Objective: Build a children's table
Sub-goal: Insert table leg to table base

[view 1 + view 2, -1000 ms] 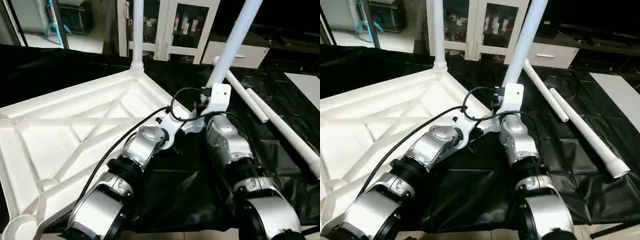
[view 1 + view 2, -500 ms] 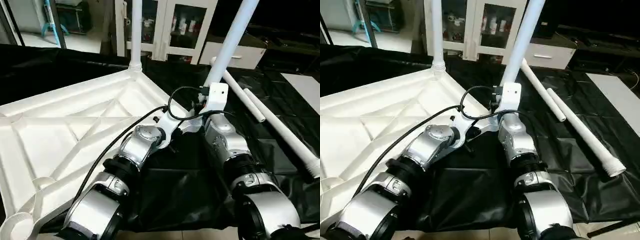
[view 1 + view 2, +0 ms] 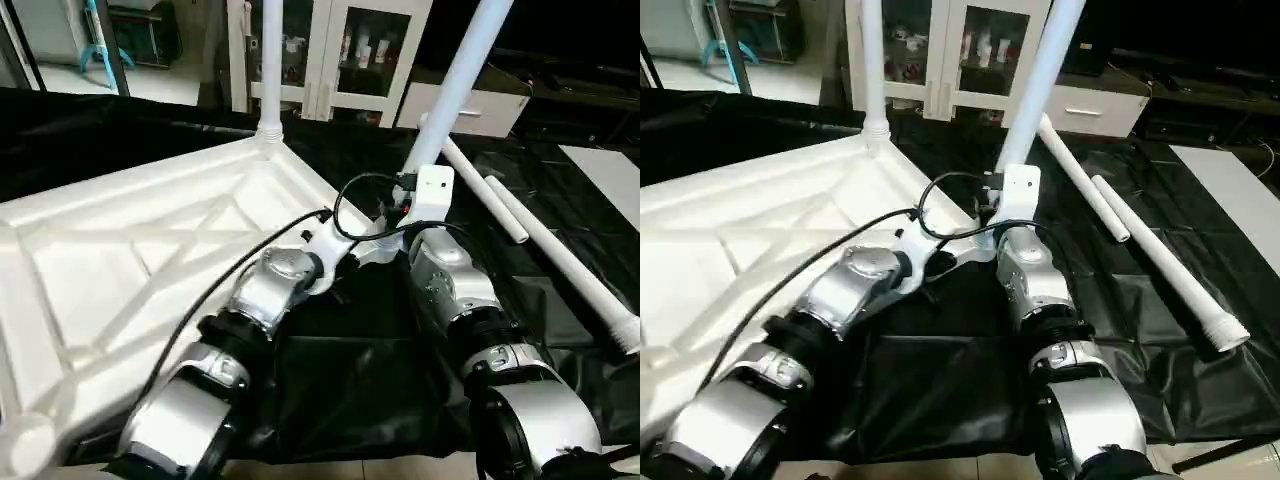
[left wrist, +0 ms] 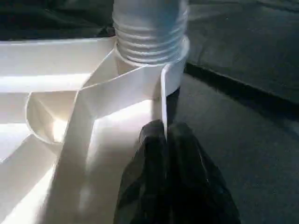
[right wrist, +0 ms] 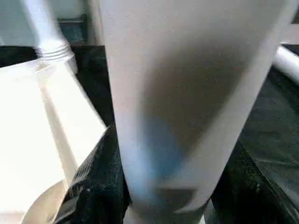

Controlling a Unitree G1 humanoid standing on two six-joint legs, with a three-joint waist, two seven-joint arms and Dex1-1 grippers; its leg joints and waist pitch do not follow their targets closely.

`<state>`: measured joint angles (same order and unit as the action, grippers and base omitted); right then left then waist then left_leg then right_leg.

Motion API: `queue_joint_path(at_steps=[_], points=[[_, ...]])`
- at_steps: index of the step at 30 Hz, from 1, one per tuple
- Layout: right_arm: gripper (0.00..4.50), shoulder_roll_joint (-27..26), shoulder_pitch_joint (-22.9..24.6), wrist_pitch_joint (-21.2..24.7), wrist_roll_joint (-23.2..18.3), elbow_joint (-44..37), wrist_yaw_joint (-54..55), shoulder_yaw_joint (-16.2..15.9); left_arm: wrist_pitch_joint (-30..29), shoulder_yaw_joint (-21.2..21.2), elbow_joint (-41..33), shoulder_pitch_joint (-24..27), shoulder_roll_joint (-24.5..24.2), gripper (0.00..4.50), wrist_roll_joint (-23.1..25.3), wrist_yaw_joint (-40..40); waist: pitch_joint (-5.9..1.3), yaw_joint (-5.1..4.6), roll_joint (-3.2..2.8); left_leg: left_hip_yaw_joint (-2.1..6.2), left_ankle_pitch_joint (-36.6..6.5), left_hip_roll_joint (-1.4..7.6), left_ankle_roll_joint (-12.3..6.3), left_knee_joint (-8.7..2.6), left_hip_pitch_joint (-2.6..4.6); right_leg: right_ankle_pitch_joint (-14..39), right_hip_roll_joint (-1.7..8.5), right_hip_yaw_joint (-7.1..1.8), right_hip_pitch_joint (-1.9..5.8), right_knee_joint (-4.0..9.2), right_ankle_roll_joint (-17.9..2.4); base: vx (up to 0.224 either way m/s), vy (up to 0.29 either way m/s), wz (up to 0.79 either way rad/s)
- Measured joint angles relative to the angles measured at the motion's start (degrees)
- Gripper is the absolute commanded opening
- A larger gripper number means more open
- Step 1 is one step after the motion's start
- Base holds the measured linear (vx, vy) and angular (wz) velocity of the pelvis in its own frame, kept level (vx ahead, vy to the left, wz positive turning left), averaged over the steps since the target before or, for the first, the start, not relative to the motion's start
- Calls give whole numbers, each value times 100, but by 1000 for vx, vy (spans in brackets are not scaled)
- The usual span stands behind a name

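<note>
The white table top (image 3: pixel 150 250) lies upside down on a black sheet, its ribbed X-braced underside facing up. One white leg (image 3: pixel 270 60) stands upright in the far corner socket. A second leg (image 3: pixel 455 80) rises tilted from the near right corner, and my right gripper (image 3: pixel 418 165) is shut around it, with dark fingers (image 5: pixel 93 186) on either side of the tube (image 5: pixel 187 93). My left gripper (image 4: pixel 166 128) is shut on a thin rib of the table top's rim, just beside that corner socket (image 4: pixel 154 74), where the leg's threaded end (image 4: pixel 149 37) sits.
Two loose white legs (image 3: pixel 560 250) (image 3: pixel 505 210) lie on the black sheet (image 3: pixel 340 380) to the right. White glass-door cabinets (image 3: pixel 360 50) stand behind. My silver forearms (image 3: pixel 270 290) cross the near middle of the sheet.
The camera has shifted slightly. The table top's left part is blurred and seems to have moved a little. Both grips are unchanged.
</note>
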<state>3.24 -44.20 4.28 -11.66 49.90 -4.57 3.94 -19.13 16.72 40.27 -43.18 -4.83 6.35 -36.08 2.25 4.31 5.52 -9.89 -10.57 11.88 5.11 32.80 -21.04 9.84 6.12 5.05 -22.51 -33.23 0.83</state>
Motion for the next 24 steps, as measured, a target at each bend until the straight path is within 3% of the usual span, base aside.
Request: queue_joint_path(at_steps=[4, 11, 17, 19, 24], points=[[184, 304, 318, 182, -122, -463, -1216, -270, 40, 101, -497, 242, -482, 0, -55, -718, -15, -35, 31, -7, -2, 4, -2, -14, 1, 9, -9, -2, -10, 0, -13, 0, 0, 0], [184, 947, 868, 795, -416, -1387, -2908, -601, 209, 176, -749, 415, -1071, 0, -331, -1771, -17, 88, 36, -11, 0, 8, -1, -18, 19, 14, -12, -5, -2, -5, -21, 0, 0, 0], [184, 1420, 1554, 936, -697, -2217, -4357, -911, 212, 315, -1342, 769, -1744, 0, -672, -2875, -33, 145, 60, -12, -3, 8, 0, -42, 80, 35, -13, -5, 51, 2, -26, 0, 0, 0], [184, 1589, 1754, 966, -818, -2405, -4734, -943, 210, 353, -1472, 844, -1810, 0, -683, -3117, -34, 214, 65, -12, -4, 5, -1, -41, 97, 39, -12, -9, 70, 6, -26, 0, 0, 0], [184, 1786, 1859, 1018, -861, -2506, -5041, -993, 290, 468, -1517, 875, -1785, 0, -651, -3200, -37, 250, 69, -14, -2, 3, 2, -38, 99, 38, -12, -27, 78, -1, -28, 0, 0, 0]])
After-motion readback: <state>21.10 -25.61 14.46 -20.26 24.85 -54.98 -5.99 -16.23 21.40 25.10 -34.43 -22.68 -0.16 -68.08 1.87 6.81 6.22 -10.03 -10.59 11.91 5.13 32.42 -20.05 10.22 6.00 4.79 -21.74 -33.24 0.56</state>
